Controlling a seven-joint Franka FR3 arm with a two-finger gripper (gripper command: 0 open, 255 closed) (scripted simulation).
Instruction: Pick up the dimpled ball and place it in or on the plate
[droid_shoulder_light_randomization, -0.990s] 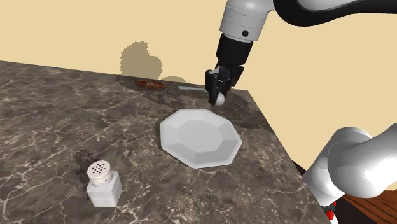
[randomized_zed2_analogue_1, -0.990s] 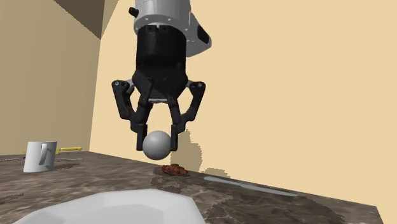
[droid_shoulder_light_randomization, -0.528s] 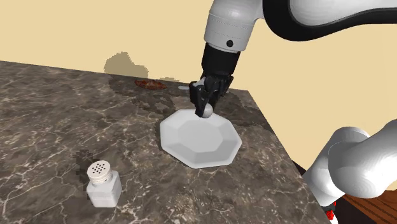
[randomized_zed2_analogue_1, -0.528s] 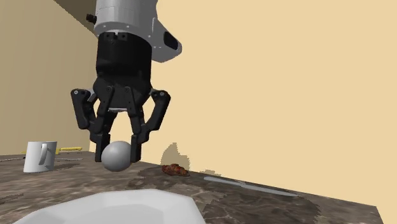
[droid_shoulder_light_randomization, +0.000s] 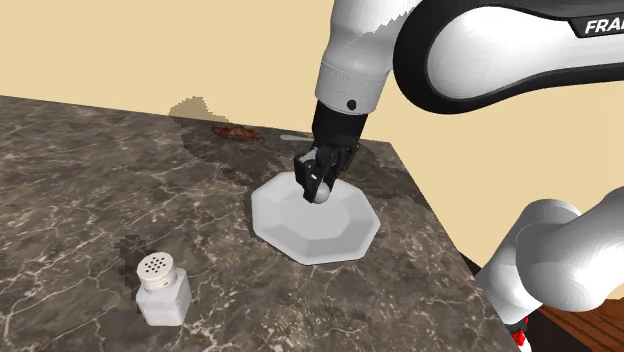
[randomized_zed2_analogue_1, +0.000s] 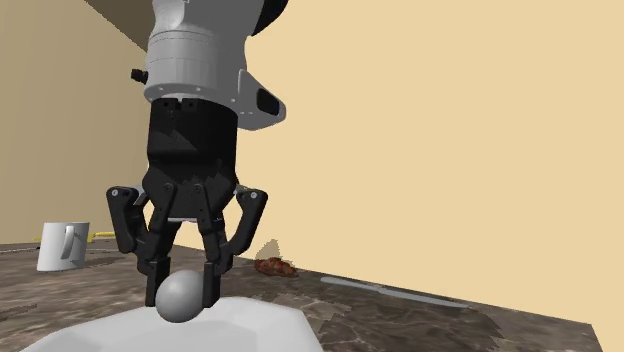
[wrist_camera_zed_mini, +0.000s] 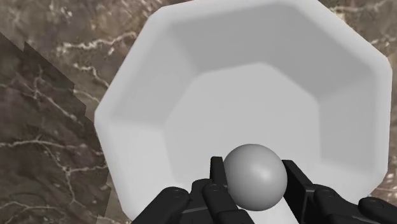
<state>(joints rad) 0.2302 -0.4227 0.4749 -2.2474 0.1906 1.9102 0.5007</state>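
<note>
A plain grey ball (randomized_zed2_analogue_1: 181, 297) hangs clasped between the black fingers of my gripper (randomized_zed2_analogue_1: 183, 287), which is shut on it. The ball (droid_shoulder_light_randomization: 320, 188) is over the far side of the white eight-sided plate (droid_shoulder_light_randomization: 345, 235) on the dark marble counter, just above its surface. Looking along the hand, the ball (wrist_camera_zed_mini: 256, 176) sits between the two fingers (wrist_camera_zed_mini: 219, 181) with the plate's bowl (wrist_camera_zed_mini: 267, 89) spread beneath it. The gripper (droid_shoulder_light_randomization: 318, 182) points straight down, and the plate's near rim (randomized_zed2_analogue_1: 120, 335) shows low in the second exterior view.
A white shaker with a holed lid (droid_shoulder_light_randomization: 163, 290) stands near the counter's front, on the shoulder view's left. A brown scrap (droid_shoulder_light_randomization: 236, 132) and a thin grey stick (randomized_zed2_analogue_1: 390, 291) lie by the back wall. A white mug (randomized_zed2_analogue_1: 63, 245) stands far off. The counter edge (droid_shoulder_light_randomization: 440, 225) drops away past the plate.
The gripper has carried the ball from beyond the plate's far edge to over the plate and has come down lower. Its grip on the ball has not changed.
</note>
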